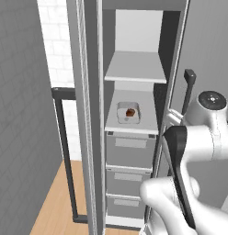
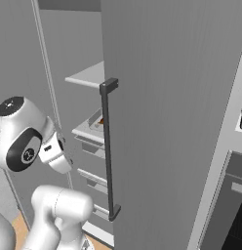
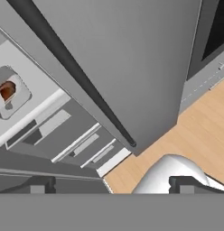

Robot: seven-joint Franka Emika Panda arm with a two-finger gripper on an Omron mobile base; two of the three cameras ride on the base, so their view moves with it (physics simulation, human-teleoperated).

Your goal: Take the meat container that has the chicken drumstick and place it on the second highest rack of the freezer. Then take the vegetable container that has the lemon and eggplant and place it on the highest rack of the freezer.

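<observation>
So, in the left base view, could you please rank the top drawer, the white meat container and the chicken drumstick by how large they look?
1. top drawer
2. meat container
3. chicken drumstick, much smaller than the container around it.

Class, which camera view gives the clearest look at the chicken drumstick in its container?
The left base view: the chicken drumstick sits in its white container on the lower shelf, seen head-on. The hand view shows it tilted at the picture's left edge. In the right base view the freezer door hides most of it.
</observation>
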